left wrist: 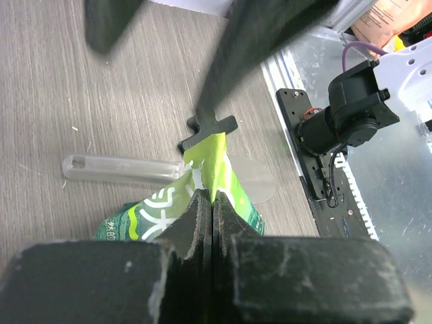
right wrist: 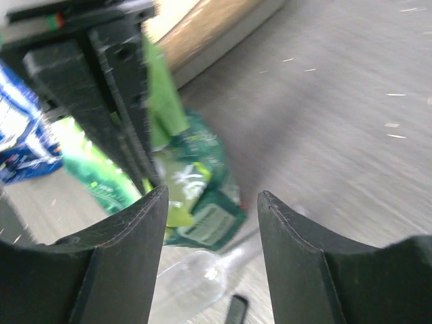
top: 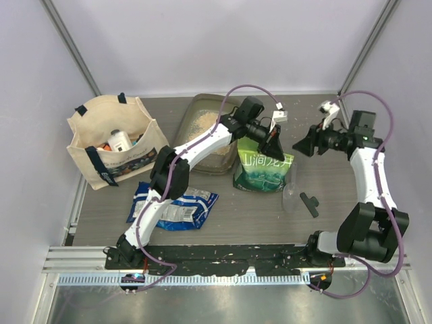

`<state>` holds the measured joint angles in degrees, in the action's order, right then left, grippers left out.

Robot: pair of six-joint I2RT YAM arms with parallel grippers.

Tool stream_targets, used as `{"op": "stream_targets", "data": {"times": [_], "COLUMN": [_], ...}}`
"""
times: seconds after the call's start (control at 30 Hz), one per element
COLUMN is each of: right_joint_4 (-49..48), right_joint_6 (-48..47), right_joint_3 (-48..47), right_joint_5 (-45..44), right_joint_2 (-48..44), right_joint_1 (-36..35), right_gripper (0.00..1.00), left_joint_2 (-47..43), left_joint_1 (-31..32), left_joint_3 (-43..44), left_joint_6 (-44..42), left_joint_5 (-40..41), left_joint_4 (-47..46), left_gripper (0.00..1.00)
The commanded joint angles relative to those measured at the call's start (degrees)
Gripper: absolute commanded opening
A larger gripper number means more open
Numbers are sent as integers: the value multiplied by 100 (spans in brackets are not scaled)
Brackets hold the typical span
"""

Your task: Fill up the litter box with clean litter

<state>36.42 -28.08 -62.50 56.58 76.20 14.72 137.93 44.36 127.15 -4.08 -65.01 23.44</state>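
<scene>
Your left gripper is clamped tight on the top flap of the green bag. Its jaws are pressed together with the flap pinched between them. The bag is near the middle of the table.

Your right gripper hangs just to the right of the bag and faces it, with its jaws spread apart and nothing between them.

The litter box sits against the far edge of the table, a little left of centre, just behind and to the left of the bag. Your left arm reaches across it. Tan litter lies inside it.

A clear scoop lies just beside the bag on its right. A small black part lies near the scoop, on the side toward the right edge.

A blue packet lies flat toward the near left corner, and a tote stands at the left edge.
</scene>
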Motion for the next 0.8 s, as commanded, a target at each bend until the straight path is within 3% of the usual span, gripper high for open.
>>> {"op": "stream_targets", "data": {"times": [0.0,0.13,0.3,0.47,0.77], "right_joint_4": [194,1654,2983,2976,2642], "right_joint_6": [419,-661,-1753,-2483,-2360], "right_joint_3": [-693,-615,368,1108,713], "right_joint_5": [-821,-1754,-2695,-3354,-3373], "right_joint_2": [-396,-405,-308,-177,930], "right_joint_1": [654,953,1295,1472,1551], "right_gripper": [62,61,59,62,55], "left_joint_2": [-266,-310,-302,-293,-354], "left_joint_1": [-164,-322,-489,-498,-498], "left_joint_3": [108,20,73,64,-173], "left_joint_6": [248,688,1365,1585,1770], "left_joint_5": [331,358,498,726,727], "left_joint_4": [301,301,214,73,-261], "left_gripper": [0,0,0,0,0]}}
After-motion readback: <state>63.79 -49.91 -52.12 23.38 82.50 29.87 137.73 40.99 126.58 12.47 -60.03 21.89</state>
